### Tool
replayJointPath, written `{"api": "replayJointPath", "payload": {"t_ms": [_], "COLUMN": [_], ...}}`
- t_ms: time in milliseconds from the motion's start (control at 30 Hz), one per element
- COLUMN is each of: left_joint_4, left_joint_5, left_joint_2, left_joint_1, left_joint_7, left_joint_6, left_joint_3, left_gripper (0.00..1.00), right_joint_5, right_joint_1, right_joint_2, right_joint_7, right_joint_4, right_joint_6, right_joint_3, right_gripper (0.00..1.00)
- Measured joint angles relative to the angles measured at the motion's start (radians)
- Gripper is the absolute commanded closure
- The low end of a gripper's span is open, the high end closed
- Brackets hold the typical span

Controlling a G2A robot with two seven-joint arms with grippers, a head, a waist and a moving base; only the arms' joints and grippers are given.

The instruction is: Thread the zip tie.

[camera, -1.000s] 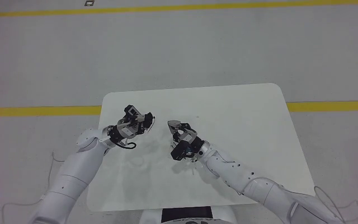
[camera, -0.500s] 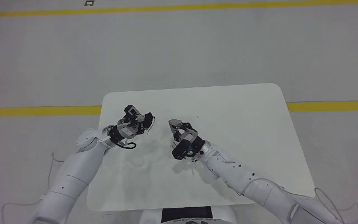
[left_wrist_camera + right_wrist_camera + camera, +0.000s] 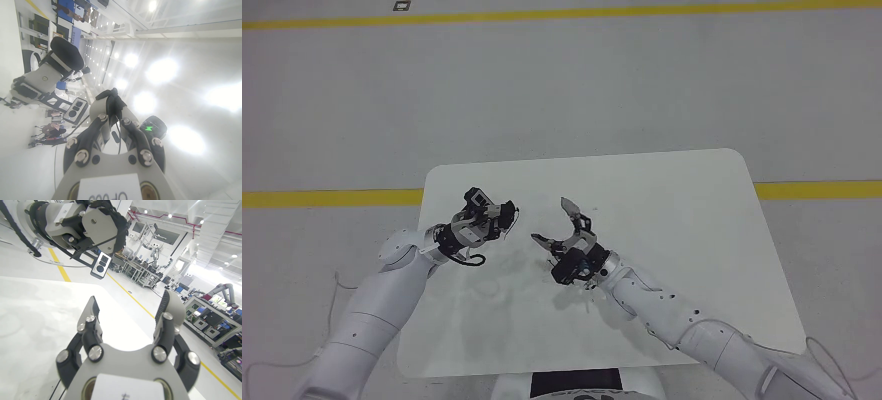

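A thin black zip tie (image 3: 119,134) is pinched in my left gripper (image 3: 114,97), whose fingers are shut on it; the strap runs back between them toward the wrist. In the top view my left gripper (image 3: 506,214) hovers over the table's left part. My right gripper (image 3: 556,225) faces it a short way to the right, open and holding nothing. In the right wrist view my right gripper (image 3: 130,306) is spread wide, and the left gripper (image 3: 102,224) sits beyond it with the zip tie (image 3: 106,242) crossing its fingers. The two grippers are apart.
The white table (image 3: 682,210) has rounded corners and more thin black zip ties lying on it, mostly hidden under the right gripper. A yellow floor line (image 3: 332,197) runs behind the table. A small grey remote-like box (image 3: 100,266) hangs below the left gripper.
My right gripper has opened; it was shut in the earlier frames. The left arm and the zip tie have stayed put.
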Motion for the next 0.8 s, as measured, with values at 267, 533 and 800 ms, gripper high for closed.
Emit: {"api": "replayJointPath", "payload": {"t_ms": [267, 533, 800], "left_joint_4": [0.0, 0.0, 0.0], "left_joint_5": [0.0, 0.0, 0.0], "left_joint_2": [0.0, 0.0, 0.0], "left_joint_1": [0.0, 0.0, 0.0], "left_joint_7": [0.0, 0.0, 0.0], "left_joint_6": [0.0, 0.0, 0.0], "left_joint_3": [0.0, 0.0, 0.0], "left_gripper": [1.0, 1.0, 1.0], "right_joint_5": [0.084, 0.2, 0.29], "right_joint_1": [-0.084, -0.193, -0.284], "right_joint_2": [0.036, 0.084, 0.117], "right_joint_7": [-0.089, -0.186, -0.212], "right_joint_4": [-0.06, -0.144, -0.237], "right_joint_6": [-0.098, -0.277, -0.476], "right_joint_3": [0.136, 0.3, 0.43], "right_gripper": [0.0, 0.0, 0.0]}}
